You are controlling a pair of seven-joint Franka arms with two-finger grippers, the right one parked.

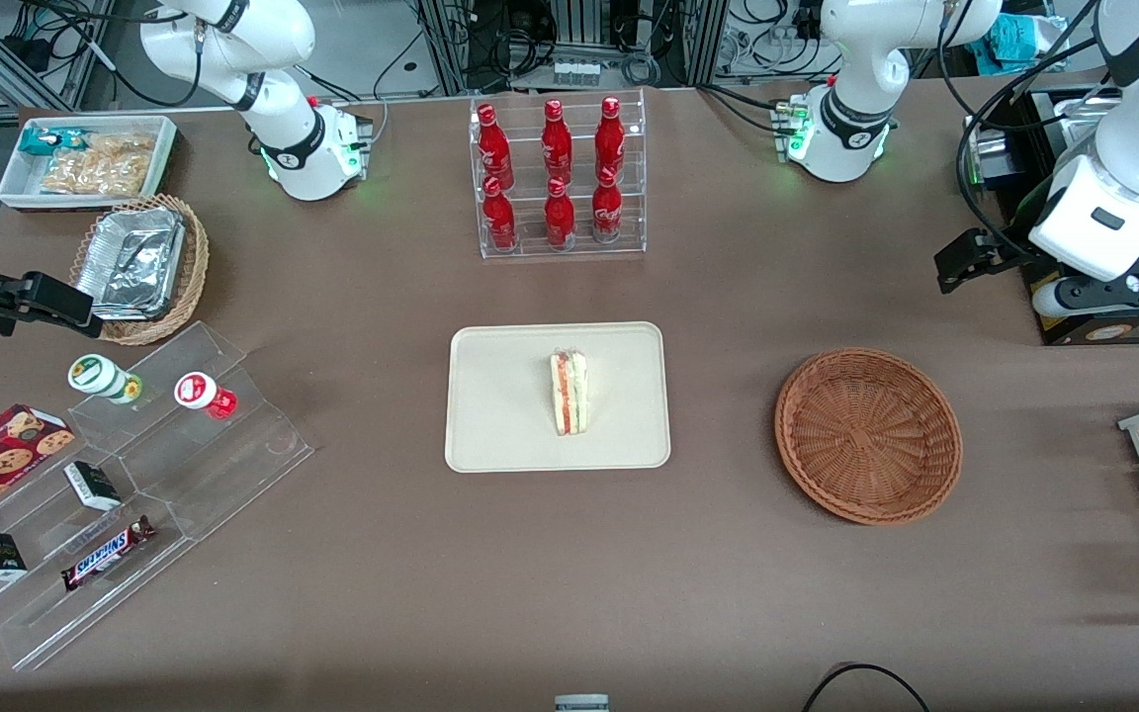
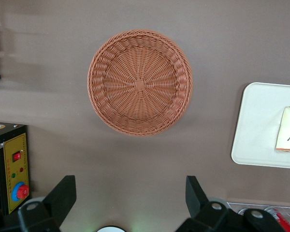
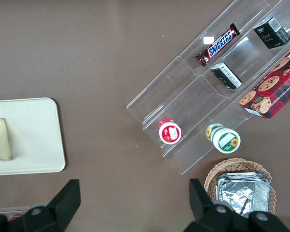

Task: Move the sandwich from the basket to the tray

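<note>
The sandwich (image 1: pixel 569 392) lies on the cream tray (image 1: pixel 500 415) in the middle of the table, a white wedge with red and green layers. The round reddish-brown basket (image 1: pixel 868 433) stands beside the tray toward the working arm's end and holds nothing. My left gripper (image 1: pixel 955 265) hangs high above the table, farther from the front camera than the basket, open and empty. In the left wrist view my gripper (image 2: pixel 130 193) is open above bare table, apart from the basket (image 2: pixel 140 82). The tray (image 2: pixel 261 125) with the sandwich (image 2: pixel 289 137) also shows there.
A clear rack of red bottles (image 1: pixel 558 178) stands farther back than the tray. A stepped acrylic shelf with snacks (image 1: pixel 134 475), an oval basket of foil containers (image 1: pixel 139 267) and a white bin (image 1: pixel 85 158) lie toward the parked arm's end. A black control box (image 2: pixel 9 164) sits near my gripper.
</note>
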